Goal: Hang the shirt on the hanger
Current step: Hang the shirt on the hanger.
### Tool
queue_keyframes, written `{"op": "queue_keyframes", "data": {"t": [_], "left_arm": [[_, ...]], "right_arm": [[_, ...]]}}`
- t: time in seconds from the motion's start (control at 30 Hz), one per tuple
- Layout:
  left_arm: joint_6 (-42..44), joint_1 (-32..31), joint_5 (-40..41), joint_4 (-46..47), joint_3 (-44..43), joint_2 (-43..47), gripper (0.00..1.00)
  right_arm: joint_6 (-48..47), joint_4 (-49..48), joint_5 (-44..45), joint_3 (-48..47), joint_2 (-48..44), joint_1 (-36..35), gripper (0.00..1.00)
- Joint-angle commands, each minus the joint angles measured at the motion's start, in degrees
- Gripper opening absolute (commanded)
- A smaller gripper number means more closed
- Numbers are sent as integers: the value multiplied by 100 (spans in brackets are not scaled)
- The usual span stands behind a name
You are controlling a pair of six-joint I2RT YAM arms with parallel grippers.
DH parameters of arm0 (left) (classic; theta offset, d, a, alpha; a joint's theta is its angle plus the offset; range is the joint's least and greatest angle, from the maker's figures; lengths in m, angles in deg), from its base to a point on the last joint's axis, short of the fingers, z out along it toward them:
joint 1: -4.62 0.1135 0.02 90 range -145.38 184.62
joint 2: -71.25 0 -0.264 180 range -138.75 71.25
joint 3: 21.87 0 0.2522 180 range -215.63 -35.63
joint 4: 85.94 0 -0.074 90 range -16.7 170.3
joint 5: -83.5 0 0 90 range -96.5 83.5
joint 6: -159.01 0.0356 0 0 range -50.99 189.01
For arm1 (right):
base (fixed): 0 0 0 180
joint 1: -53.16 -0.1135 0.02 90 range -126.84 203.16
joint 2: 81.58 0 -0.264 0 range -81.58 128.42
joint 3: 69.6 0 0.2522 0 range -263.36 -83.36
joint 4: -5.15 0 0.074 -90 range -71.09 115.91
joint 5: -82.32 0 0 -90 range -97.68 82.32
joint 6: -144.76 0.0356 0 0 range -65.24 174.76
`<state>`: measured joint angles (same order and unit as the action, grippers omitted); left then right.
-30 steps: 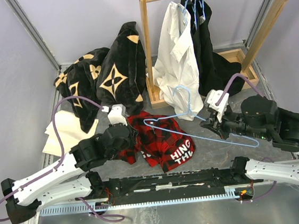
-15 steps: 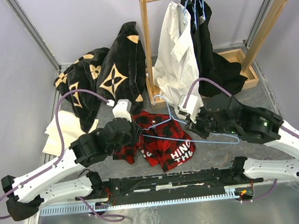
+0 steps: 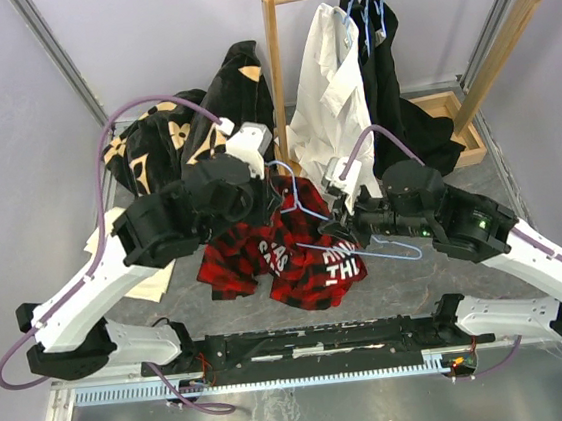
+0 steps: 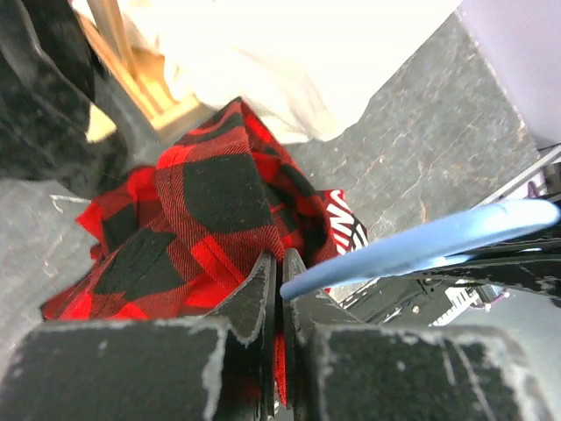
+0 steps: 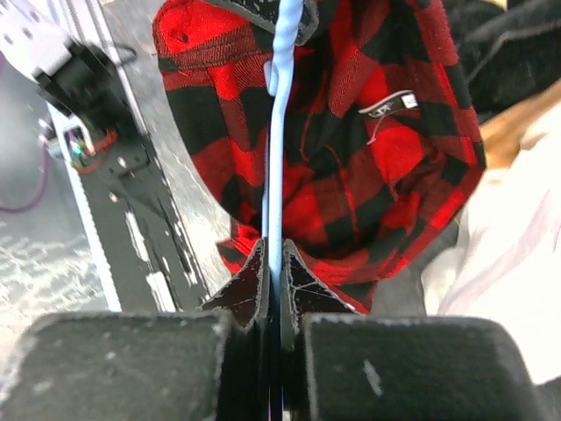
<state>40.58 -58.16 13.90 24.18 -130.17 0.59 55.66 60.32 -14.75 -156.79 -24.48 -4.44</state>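
Red-and-black plaid is off the table now: the shirt (image 3: 297, 264) lay crumpled in front of the wooden rail (image 3: 277, 90) a second ago, and my left arm has since hauled one edge of it up, so it hangs in loose folds just forward of the rail's left post, its lower part with the white lettering near the table (image 3: 440, 289). Meanwhile my right arm has swung the hanger (image 5: 280, 132) in from well to the right of that post until the blue wire crosses over the front of the cloth, its hook end close to my left gripper (image 4: 279, 263). I judge this to be the start of threading: the fabric is raised and the wire is at it, but I cannot tell whether any part of the frame is inside the garment yet, so the hanging proper is not done.

My left fingers (image 4: 259, 285) are pressed together on a pinch of plaid, with the hanger's wire passing just beside their tips. My right gripper (image 5: 273, 254) has its fingers (image 5: 245, 285) clamped flat on the thin wire itself, nothing else between them.

Behind, the white shirt (image 3: 335, 104) hangs on the rail, and black fabric with tan motifs (image 3: 222, 126) is heaped left of the post.
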Motion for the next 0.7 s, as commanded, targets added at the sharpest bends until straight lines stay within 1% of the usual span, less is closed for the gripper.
{"op": "queue_keyframes", "data": {"t": [0.0,0.1,0.3,0.43,0.57,0.67], "left_arm": [[721,-24,-124,-913,-1261,-327,3],[864,-28,-229,-1009,-1538,-461,3],[969,-26,-649,-1024,-1465,-551,3],[1061,-23,-916,-1034,-1450,-572,3],[1064,-23,-1163,-1031,-1400,-553,3],[1027,-26,-1096,-1037,-1291,-461,3]], "right_arm": [[363,-1141,-865,-369,-33,176,0],[543,-1555,-971,-254,-8,270,0],[888,-2449,-1136,384,-39,350,0],[1258,-3305,-1114,1032,-93,358,0],[1587,-4056,-642,1595,-244,364,0],[1710,-4291,-271,1848,-401,374,0]]}}
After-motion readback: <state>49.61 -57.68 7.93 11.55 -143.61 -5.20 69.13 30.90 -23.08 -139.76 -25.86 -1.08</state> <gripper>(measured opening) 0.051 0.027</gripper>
